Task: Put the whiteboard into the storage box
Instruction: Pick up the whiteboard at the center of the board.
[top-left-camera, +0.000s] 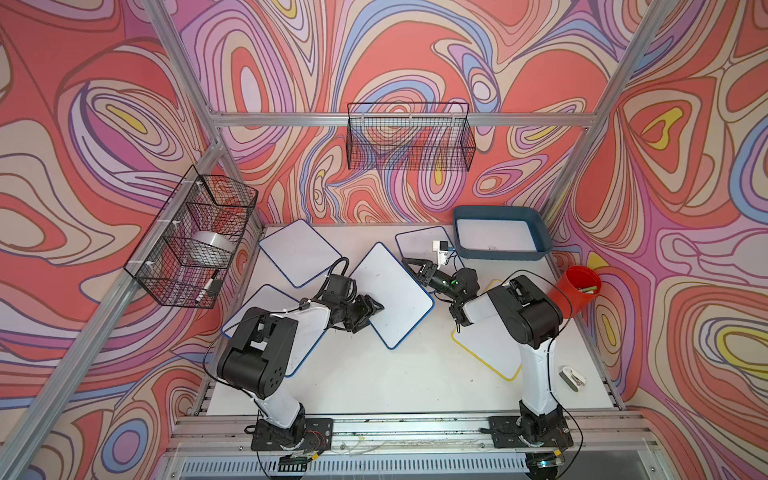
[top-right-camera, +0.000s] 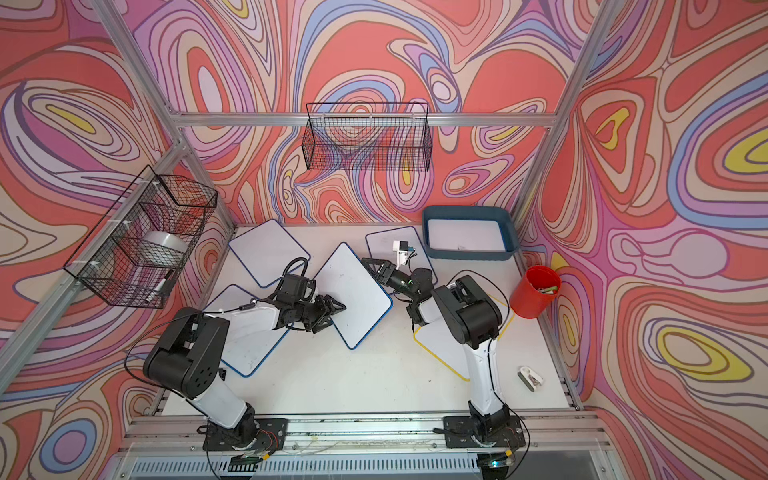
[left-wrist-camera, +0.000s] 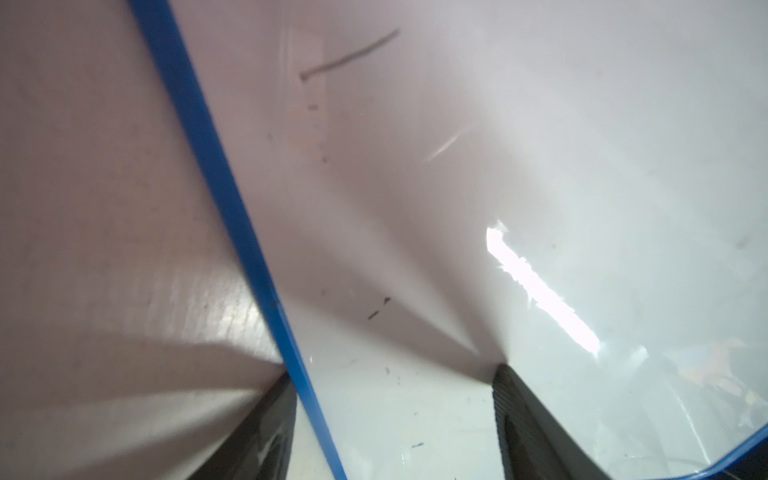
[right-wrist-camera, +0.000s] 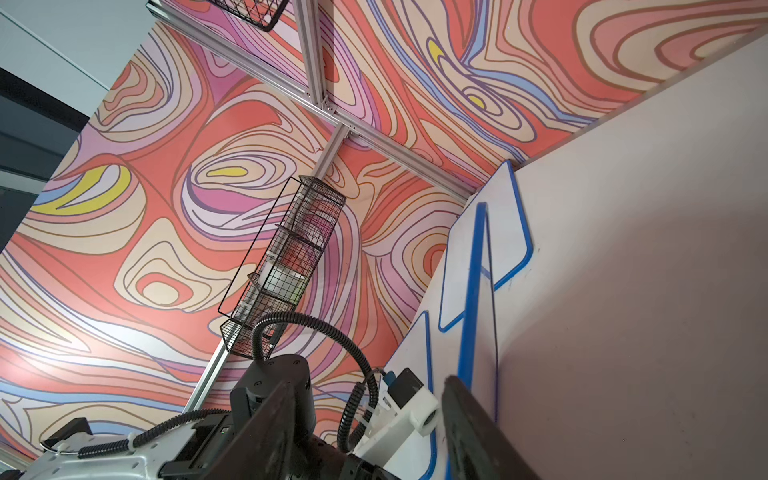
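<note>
The whiteboard (top-left-camera: 395, 291) (top-right-camera: 353, 291), white with a blue rim, lies diamond-wise at mid-table. My left gripper (top-left-camera: 376, 309) (top-right-camera: 338, 308) is open at its left edge. In the left wrist view that gripper (left-wrist-camera: 395, 374) straddles the blue rim (left-wrist-camera: 232, 216), one finger beside the board and the other over its white face. My right gripper (top-left-camera: 409, 265) (top-right-camera: 368, 264) is open at the board's far right edge. The right wrist view shows the whiteboard (right-wrist-camera: 476, 291) nearly edge-on beside one finger of the right gripper (right-wrist-camera: 368, 384). The teal storage box (top-left-camera: 498, 212) (top-right-camera: 465, 210) stands at the back right, its bottom white.
More whiteboards lie around: back left (top-left-camera: 299, 251), under the left arm (top-left-camera: 266, 299), next to the box (top-left-camera: 419, 245), and a yellow-rimmed one (top-left-camera: 486, 353) under the right arm. A red bucket (top-left-camera: 575, 291) stands at the right edge. Wire baskets (top-left-camera: 409, 137) (top-left-camera: 195, 241) hang on the walls.
</note>
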